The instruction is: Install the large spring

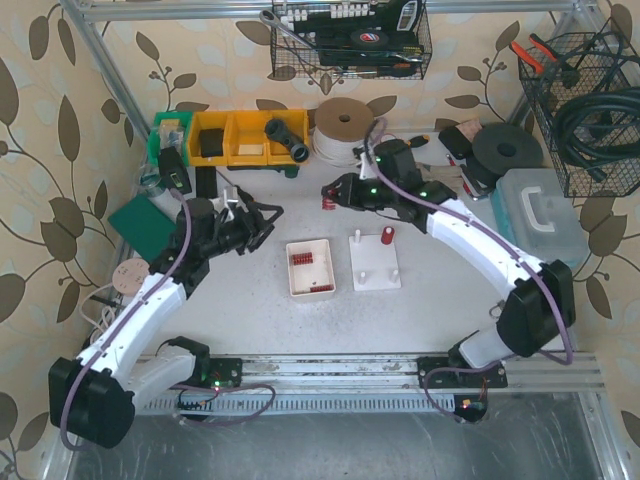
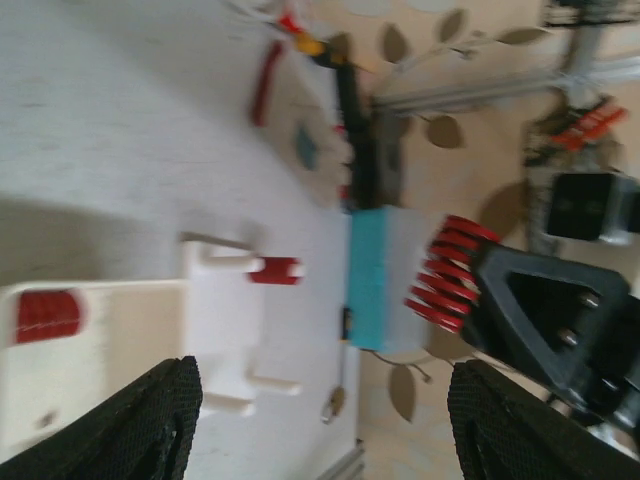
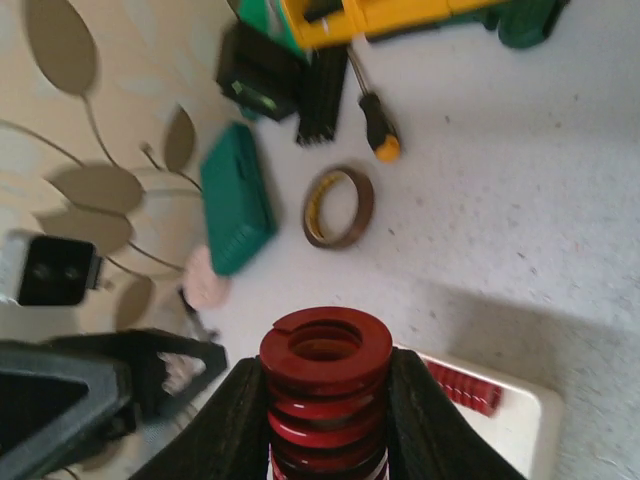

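My right gripper (image 1: 333, 193) (image 3: 325, 400) is shut on the large spring (image 3: 325, 385), a thick red coil standing upright between its fingers. It hangs above the table, left of and behind the white peg base (image 1: 375, 265). In the left wrist view the same large spring (image 2: 455, 275) sticks out of the right gripper's black jaw, off to the right. A smaller red spring (image 1: 387, 235) (image 2: 275, 270) sits on one peg of the base (image 2: 225, 330). My left gripper (image 1: 268, 222) (image 2: 330, 430) is open and holds nothing, left of the tray (image 1: 310, 270).
The cream tray (image 3: 510, 425) (image 2: 90, 350) holds more red springs (image 1: 302, 258). Yellow bins (image 1: 245, 135) and a large spool line the back, and a clear box (image 1: 540, 215) stands at the right. A green case (image 3: 237, 195), a tape ring (image 3: 338, 207) and a screwdriver (image 3: 372, 120) lie at the left.
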Motion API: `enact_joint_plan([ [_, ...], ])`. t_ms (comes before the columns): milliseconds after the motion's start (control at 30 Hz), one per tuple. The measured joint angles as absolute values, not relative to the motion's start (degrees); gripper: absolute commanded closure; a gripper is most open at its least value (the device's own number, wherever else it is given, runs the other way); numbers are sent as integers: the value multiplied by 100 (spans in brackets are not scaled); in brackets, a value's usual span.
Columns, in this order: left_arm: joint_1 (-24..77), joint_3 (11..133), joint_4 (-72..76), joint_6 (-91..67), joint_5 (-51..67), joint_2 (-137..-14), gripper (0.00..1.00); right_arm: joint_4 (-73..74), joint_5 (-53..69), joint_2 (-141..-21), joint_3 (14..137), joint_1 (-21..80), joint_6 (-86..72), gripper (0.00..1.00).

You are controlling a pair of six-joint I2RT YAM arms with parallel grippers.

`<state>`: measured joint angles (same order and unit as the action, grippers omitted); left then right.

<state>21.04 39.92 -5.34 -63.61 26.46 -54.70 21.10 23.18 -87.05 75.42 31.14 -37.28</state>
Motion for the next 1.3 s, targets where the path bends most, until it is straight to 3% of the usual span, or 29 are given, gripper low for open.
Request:
enact_joint_plan([
  [200, 2604, 4136, 1203, -7035, 3249, -6073, 29, 351, 2502, -8020, 6593, 2615, -5542, 100],
  [533, 3614, 5170, 2126, -7105, 3142, -6875, 30, -1673, 1999, -7389, 5660, 2532, -7771, 100],
  [1300, 3938, 6023, 2364, -6860, 2624, -7828, 33, -2550, 1555, -7043, 5277, 2532, -9111, 100],
])
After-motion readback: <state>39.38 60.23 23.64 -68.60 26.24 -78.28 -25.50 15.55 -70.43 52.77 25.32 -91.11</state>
